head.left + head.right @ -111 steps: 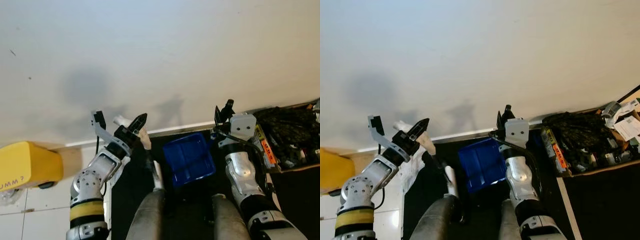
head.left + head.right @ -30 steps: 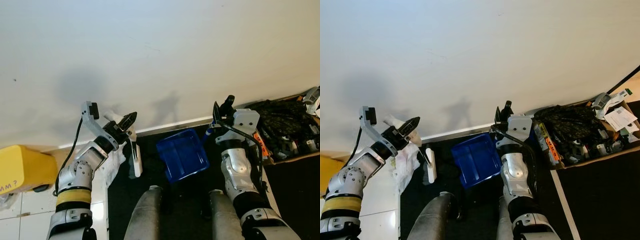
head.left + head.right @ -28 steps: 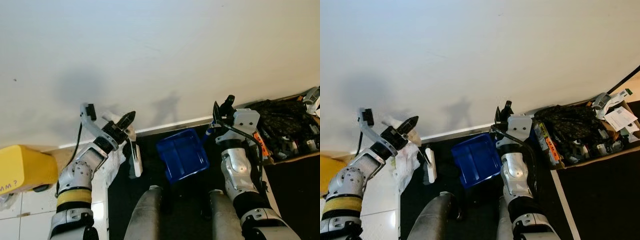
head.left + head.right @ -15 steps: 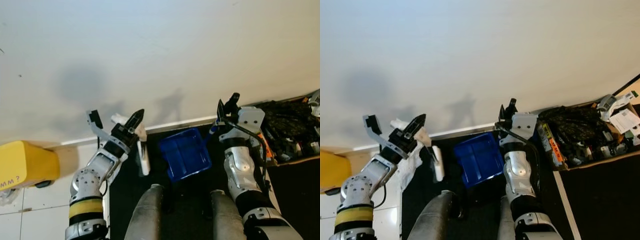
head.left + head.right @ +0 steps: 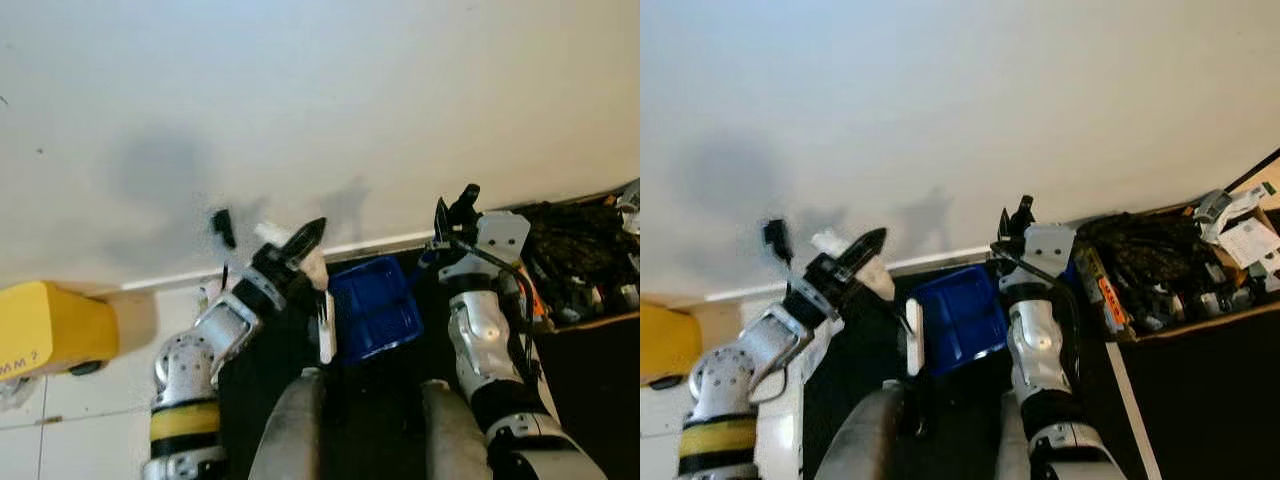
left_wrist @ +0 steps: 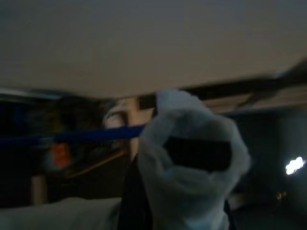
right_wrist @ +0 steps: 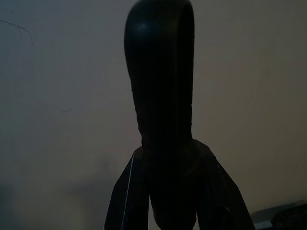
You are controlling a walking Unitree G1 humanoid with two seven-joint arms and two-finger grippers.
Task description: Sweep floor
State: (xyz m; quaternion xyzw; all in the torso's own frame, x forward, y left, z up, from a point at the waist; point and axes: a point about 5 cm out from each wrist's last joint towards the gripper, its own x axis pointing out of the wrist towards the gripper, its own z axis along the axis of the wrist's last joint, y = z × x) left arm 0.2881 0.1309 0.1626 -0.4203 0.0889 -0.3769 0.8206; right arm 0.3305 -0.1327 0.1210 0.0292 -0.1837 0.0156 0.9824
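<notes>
the left hand [image 5: 296, 250] is pinching a white brush [image 5: 325, 335] beside the blue dustpan [image 5: 375, 306], whose dark handle [image 7: 160, 105] the right hand [image 5: 452, 212] clamps.

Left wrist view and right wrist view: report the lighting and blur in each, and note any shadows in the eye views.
Left wrist view: dim and motion-blurred, with soft edges on the white-wrapped handle and a small glare spot at the frame's edge. Right wrist view: dark, with the right hand a near-black silhouette against the paler wall. Left eye view: soft grey arm shadows fall on the wall, and the left hand is slightly smeared.
</notes>
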